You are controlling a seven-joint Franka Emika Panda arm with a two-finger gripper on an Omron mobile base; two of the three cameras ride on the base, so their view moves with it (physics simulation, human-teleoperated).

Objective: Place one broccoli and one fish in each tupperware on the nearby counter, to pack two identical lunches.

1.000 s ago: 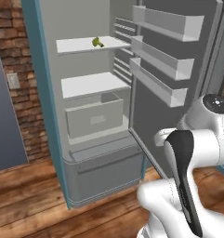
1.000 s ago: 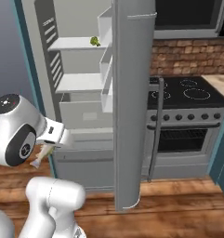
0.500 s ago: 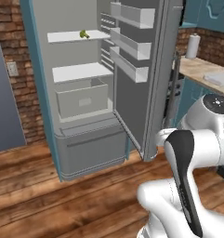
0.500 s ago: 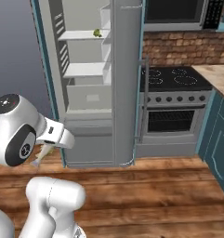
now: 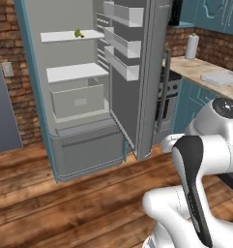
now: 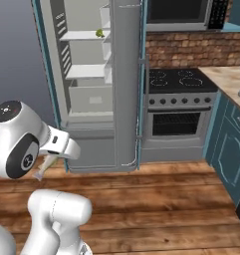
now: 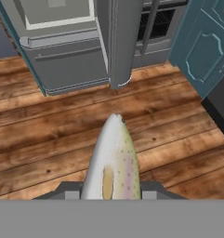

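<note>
A silvery speckled fish [image 7: 112, 158] sticks out lengthwise from my gripper [image 7: 111, 191], which is shut on it above the wooden floor. The fish's tail [image 6: 43, 168] pokes out under my arm in the right base view. One broccoli [image 5: 79, 34] lies on the top shelf of the open fridge, also seen as broccoli [image 6: 99, 33] in the right base view. A pale tupperware [image 5: 221, 78] rests on the beige counter [image 5: 197, 67] at the far right, well away from the gripper.
The fridge door [image 5: 152, 72] stands wide open between the shelves and the counter. A black stove [image 6: 179, 82] sits right of the fridge. Teal cabinets [image 7: 201, 46] line the right side. A paper towel roll [image 5: 190, 46] stands at the counter's back.
The whole picture has shifted: the base has moved, the fridge has slid left and farther off, and the counter with the tupperware has come into view. The fish stays in the gripper.
</note>
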